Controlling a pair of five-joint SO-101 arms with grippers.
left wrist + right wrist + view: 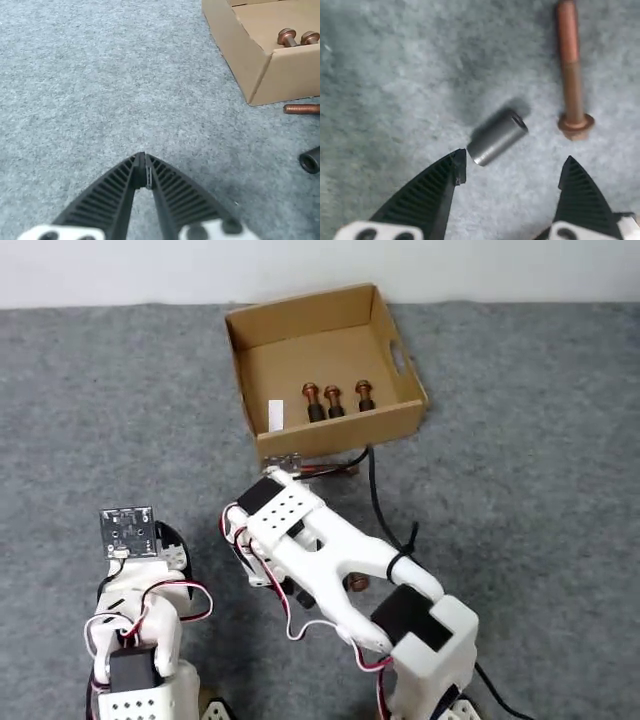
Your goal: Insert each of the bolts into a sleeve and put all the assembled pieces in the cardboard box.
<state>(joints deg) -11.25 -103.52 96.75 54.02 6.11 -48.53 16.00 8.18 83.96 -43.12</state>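
Cardboard box (340, 435): sitting at 12 o'clock on the table (520, 440), holding three assembled pieces (335, 400) in a row.
Loose bolt (570, 75) and sleeve (497, 136): lying apart from each other at the box's 6 o'clock.
Right gripper (514, 157): hovering released over the sleeve, fingers spread.
Left gripper (144, 165): resting clenched at the table's 8 o'clock, gripping nothing.

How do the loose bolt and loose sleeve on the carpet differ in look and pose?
The bolt is copper-coloured; the sleeve is dark grey. The bolt is long and thin with a flanged head; the sleeve is a short, thick tube. The sleeve lies just ahead of the open right tool; the bolt lies off to one side. Both lie on their sides on the carpet, apart, not yet joined.
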